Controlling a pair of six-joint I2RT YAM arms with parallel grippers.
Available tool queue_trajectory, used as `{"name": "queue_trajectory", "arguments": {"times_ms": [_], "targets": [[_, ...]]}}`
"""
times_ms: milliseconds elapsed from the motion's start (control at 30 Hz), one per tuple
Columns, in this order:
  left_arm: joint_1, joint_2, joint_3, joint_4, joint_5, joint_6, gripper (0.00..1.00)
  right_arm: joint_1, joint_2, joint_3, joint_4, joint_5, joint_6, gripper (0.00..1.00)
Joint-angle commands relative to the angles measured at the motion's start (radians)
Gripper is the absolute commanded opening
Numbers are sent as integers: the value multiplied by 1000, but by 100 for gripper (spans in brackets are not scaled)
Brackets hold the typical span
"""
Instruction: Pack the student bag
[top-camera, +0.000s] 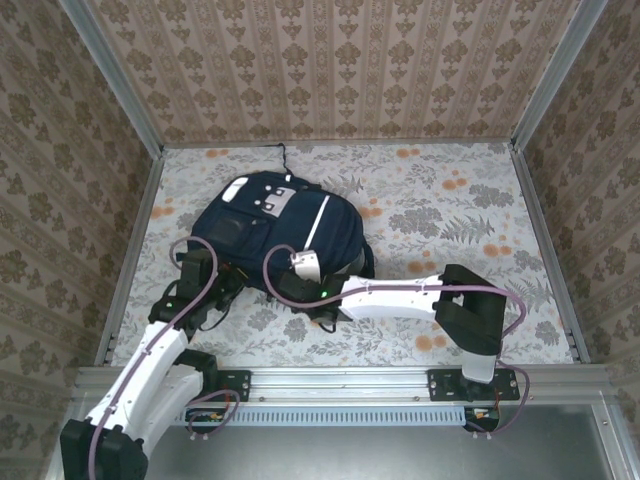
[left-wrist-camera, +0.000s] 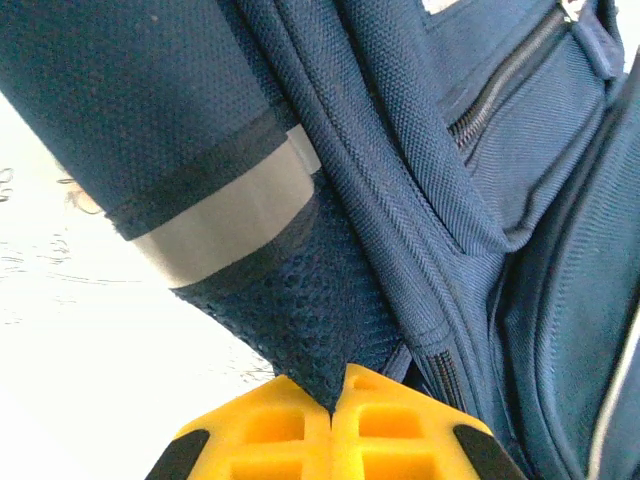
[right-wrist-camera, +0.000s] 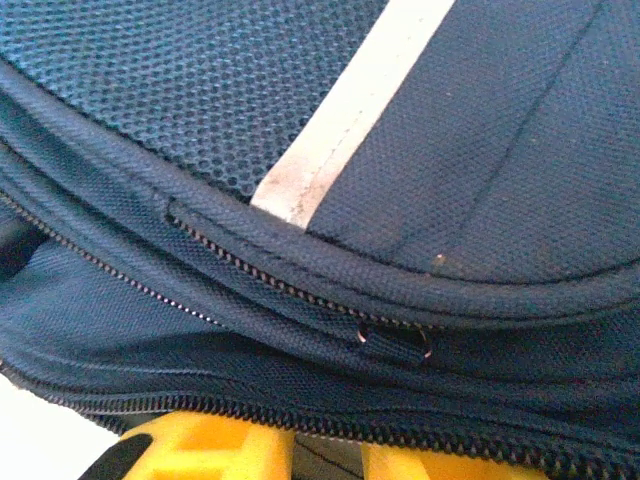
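Observation:
The student bag (top-camera: 262, 232), navy with white stripes, lies flat on the left part of the floral table. My left gripper (top-camera: 220, 278) is at its near-left corner. In the left wrist view its yellow jaws (left-wrist-camera: 335, 398) are shut on a point of dark mesh fabric of the bag (left-wrist-camera: 420, 180), below a grey reflective band (left-wrist-camera: 225, 225). My right gripper (top-camera: 298, 282) presses against the bag's near edge. In the right wrist view its yellow fingers (right-wrist-camera: 225, 450) stand a little apart, gripper (right-wrist-camera: 328, 450) open, with a zipped seam lying across the tips. A small zipper pull (right-wrist-camera: 395, 340) sits just above.
Wallpapered walls and metal posts box in the table on three sides. A metal rail (top-camera: 340, 382) runs along the near edge by the arm bases. A thin black cord (top-camera: 283, 155) trails from the bag's far end. Bare tablecloth (top-camera: 470, 220) stretches to the right of the bag.

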Motion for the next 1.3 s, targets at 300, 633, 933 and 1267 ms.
{"name": "queue_trajectory", "arguments": {"times_ms": [300, 633, 933, 1267], "targets": [[-177, 69, 121, 48, -150, -127, 0, 17, -174, -18, -207, 77, 28, 38], [-179, 95, 132, 65, -139, -124, 0, 146, -71, 71, -151, -21, 150, 31], [-179, 86, 141, 50, -134, -114, 0, 137, 125, 272, -195, -37, 152, 27], [-179, 54, 134, 34, -135, -123, 0, 85, 171, 272, -140, -31, 178, 44]]}}
